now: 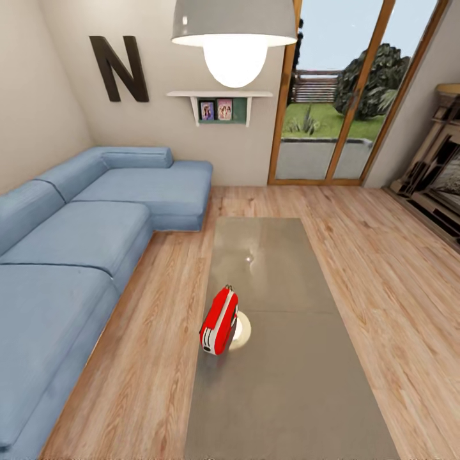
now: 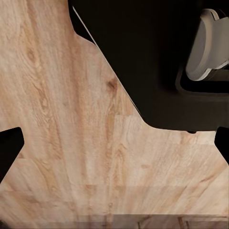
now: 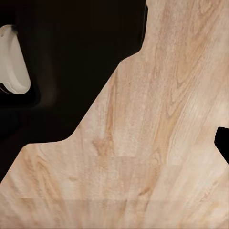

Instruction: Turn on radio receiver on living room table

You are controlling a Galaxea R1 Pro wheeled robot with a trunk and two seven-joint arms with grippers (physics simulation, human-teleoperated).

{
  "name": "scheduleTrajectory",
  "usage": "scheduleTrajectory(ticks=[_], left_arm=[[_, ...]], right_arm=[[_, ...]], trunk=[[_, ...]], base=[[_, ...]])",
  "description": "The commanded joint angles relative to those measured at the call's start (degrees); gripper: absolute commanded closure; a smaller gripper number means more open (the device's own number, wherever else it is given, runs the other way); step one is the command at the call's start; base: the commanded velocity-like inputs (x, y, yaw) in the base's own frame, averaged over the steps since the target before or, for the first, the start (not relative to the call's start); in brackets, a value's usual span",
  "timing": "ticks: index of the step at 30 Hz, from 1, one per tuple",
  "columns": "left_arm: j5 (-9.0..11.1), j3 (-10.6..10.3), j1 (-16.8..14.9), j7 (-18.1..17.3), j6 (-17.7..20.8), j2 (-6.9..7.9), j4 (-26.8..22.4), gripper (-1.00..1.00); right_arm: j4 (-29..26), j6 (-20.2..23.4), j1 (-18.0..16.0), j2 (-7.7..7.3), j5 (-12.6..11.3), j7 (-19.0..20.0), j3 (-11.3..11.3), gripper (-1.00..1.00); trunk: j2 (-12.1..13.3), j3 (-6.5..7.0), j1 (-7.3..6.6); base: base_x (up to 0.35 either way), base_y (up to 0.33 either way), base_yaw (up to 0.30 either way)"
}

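Note:
The radio receiver (image 1: 219,321) is small and bright red with a white-grey edge band and a thin wire handle on top. It stands upright on the long low table (image 1: 287,383), near the table's left edge and about halfway along it, edge-on to the head view. In the left wrist view my left gripper (image 2: 114,148) hangs open over the wood floor, a dark fingertip (image 2: 9,148) at each side of the picture. My right gripper (image 3: 114,148) also hangs over the floor, with one dark fingertip (image 3: 222,143) showing at the picture's edge and nothing between the fingers.
A big blue sectional sofa (image 1: 70,243) runs along the left of the table. A dark letter N (image 1: 119,68) and a small shelf (image 1: 220,105) hang on the far wall. A wood-framed glass door (image 1: 348,96) is behind, a pendant lamp (image 1: 235,38) hangs overhead. My dark base (image 2: 143,57) shows below both wrists.

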Motion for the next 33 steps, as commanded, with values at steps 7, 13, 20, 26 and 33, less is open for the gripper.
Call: scheduleTrajectory(ticks=[7, 13, 20, 26, 33], left_arm=[[0.0, 0.0, 0.0, 0.0, 0.0, 0.0, 0.0, -1.0], [0.0, 0.0, 0.0, 0.0, 0.0, 0.0, 0.0, -1.0], [0.0, 0.0, 0.0, 0.0, 0.0, 0.0, 0.0, -1.0], [0.0, 0.0, 0.0, 0.0, 0.0, 0.0, 0.0, -1.0], [0.0, 0.0, 0.0, 0.0, 0.0, 0.0, 0.0, -1.0]], right_arm=[[0.0, 0.0, 0.0, 0.0, 0.0, 0.0, 0.0, -1.0], [0.0, 0.0, 0.0, 0.0, 0.0, 0.0, 0.0, -1.0], [0.0, 0.0, 0.0, 0.0, 0.0, 0.0, 0.0, -1.0], [0.0, 0.0, 0.0, 0.0, 0.0, 0.0, 0.0, -1.0], [0.0, 0.0, 0.0, 0.0, 0.0, 0.0, 0.0, -1.0]], trunk=[[0.0, -0.66, 0.0], [0.0, -1.22, 0.0], [0.0, -1.87, 0.0], [0.0, -2.43, 0.0], [0.0, -3.08, 0.0]], base=[[0.0, 0.0, 0.0], [0.0, 0.0, 0.0], [0.0, 0.0, 0.0], [0.0, 0.0, 0.0], [0.0, 0.0, 0.0]])
